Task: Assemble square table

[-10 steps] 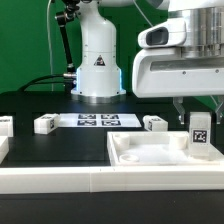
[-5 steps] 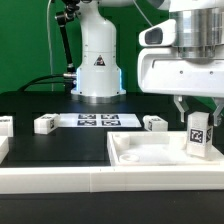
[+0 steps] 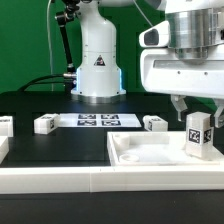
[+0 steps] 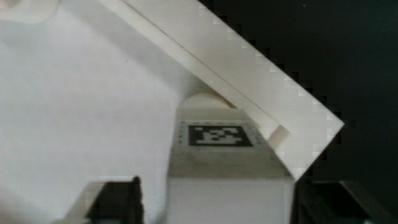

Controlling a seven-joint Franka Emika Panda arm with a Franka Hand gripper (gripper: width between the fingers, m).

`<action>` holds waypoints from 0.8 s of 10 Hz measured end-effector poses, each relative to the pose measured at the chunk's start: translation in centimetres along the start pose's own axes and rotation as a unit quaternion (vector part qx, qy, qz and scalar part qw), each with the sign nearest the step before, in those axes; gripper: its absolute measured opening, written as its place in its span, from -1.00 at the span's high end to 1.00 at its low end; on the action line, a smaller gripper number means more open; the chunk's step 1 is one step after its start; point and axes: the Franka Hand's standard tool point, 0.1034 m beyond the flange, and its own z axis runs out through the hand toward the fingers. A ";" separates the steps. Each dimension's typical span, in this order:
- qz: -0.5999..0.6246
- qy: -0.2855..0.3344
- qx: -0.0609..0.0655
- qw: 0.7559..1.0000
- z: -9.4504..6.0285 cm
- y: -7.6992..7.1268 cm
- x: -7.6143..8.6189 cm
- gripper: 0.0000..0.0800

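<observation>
Exterior view: leg (image 3: pixel 198 134) vert. on tabletop (image 3: pixel 150 151)

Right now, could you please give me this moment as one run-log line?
gripper: open over leg | leg: upright on tabletop, exterior view's right | loose leg: on table beside marker board

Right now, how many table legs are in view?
4. The first leg stands upright on the tabletop. The second leg and third leg flank the marker board. The fourth leg is cropped at the exterior view's left edge. None seems hidden.
</observation>
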 end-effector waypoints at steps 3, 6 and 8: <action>-0.126 -0.004 -0.016 0.992 -0.1 -0.2 -0.2 -0.59; -0.234 -0.005 -0.014 0.972 -0.1 -0.1 0.2 -0.62; -0.325 -0.006 -0.015 0.946 -0.1 -0.1 0.2 -0.62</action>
